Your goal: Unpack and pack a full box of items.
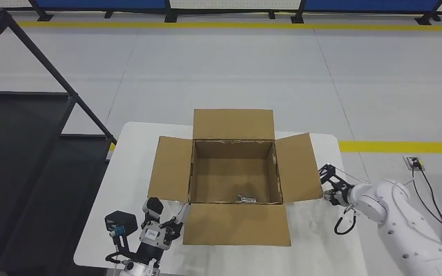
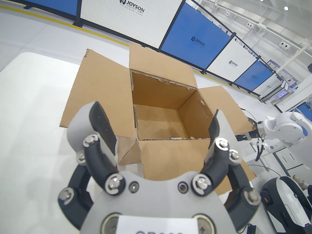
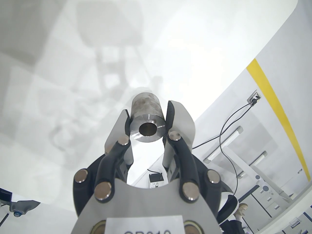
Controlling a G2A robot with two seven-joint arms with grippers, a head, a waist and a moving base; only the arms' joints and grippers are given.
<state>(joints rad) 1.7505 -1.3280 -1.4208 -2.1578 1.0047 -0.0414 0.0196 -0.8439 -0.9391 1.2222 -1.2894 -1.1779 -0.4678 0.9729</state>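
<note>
Tabletop (image 1: 131,207) holds the open box (image 1: 233,124); beside it right gripper (image 3: 148,119) pinches a cylinder (image 3: 145,109), left gripper (image 2: 156,108) spread

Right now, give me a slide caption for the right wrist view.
Right end effector shut on a hollow metal cylinder, held over the white table near its edge.

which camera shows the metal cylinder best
The right wrist view: the hollow metal cylinder sits close up, clamped in the right gripper, bore facing the camera. In the top and left wrist views it is too small to make out.
</note>
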